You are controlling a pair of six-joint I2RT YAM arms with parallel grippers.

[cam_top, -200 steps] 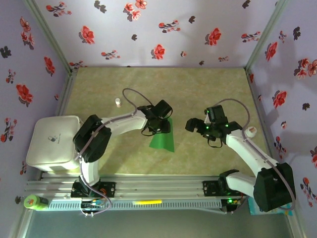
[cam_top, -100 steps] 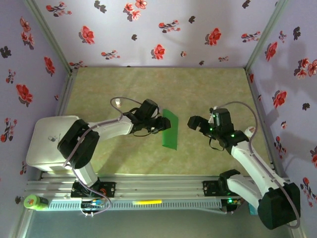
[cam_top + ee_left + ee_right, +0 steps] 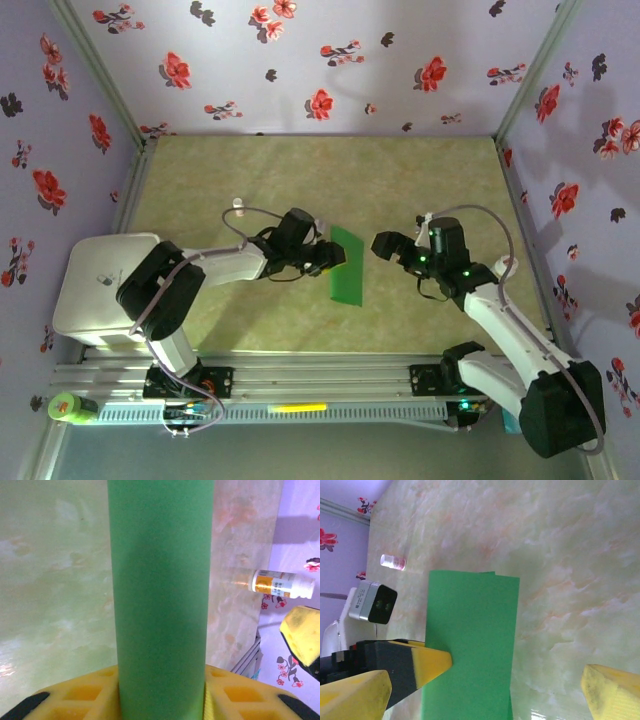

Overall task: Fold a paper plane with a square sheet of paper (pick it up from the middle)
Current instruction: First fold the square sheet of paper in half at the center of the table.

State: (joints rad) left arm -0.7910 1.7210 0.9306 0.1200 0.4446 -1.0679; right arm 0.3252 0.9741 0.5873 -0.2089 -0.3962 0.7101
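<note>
Near the middle of the table (image 3: 300, 170), the paper (image 3: 348, 268) is folded into a long strip, not a plane yet. I think many folds are left. The left claw (image 3: 328, 256) pinches its edge. The right claw (image 3: 384, 246) gapes wide beside it, holding nothing.

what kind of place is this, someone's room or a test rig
Probably a purpose-built robot test booth: lilac flower-print wall panels box in a marbled beige tabletop, with black-and-white robot arms, left and right, bolted to an aluminium rail.

Bright even light; soft shadows; left wrist close-up blurred.
</note>
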